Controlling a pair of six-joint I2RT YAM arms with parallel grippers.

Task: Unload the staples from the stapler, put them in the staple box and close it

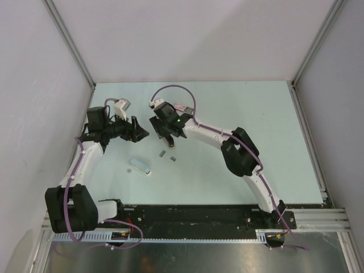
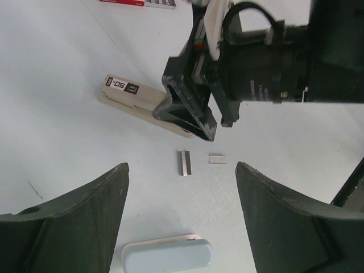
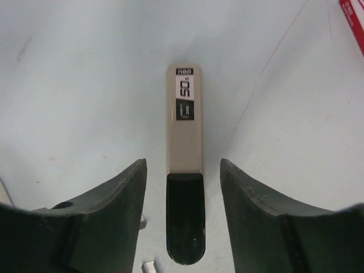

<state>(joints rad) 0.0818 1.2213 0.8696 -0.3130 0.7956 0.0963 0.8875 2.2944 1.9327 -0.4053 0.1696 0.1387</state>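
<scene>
The beige stapler [image 3: 185,131] with a black end lies flat on the table; it also shows in the left wrist view as the stapler [image 2: 133,96]. My right gripper [image 3: 182,165] is open and straddles its black end, with a gap on each side. Seen from above, the right gripper [image 1: 166,139] covers most of the stapler. Two short strips of staples [image 2: 183,162] [image 2: 217,160] lie loose on the table in front of it, the same staples [image 1: 162,153] showing from above. My left gripper [image 2: 182,168] is open and empty, hovering left of them.
A pale blue rounded oblong object [image 2: 166,255] lies on the table near the left gripper, the same object [image 1: 141,166] showing from above. A red box [image 3: 352,17] sits beyond the stapler. Grey walls enclose the table on three sides.
</scene>
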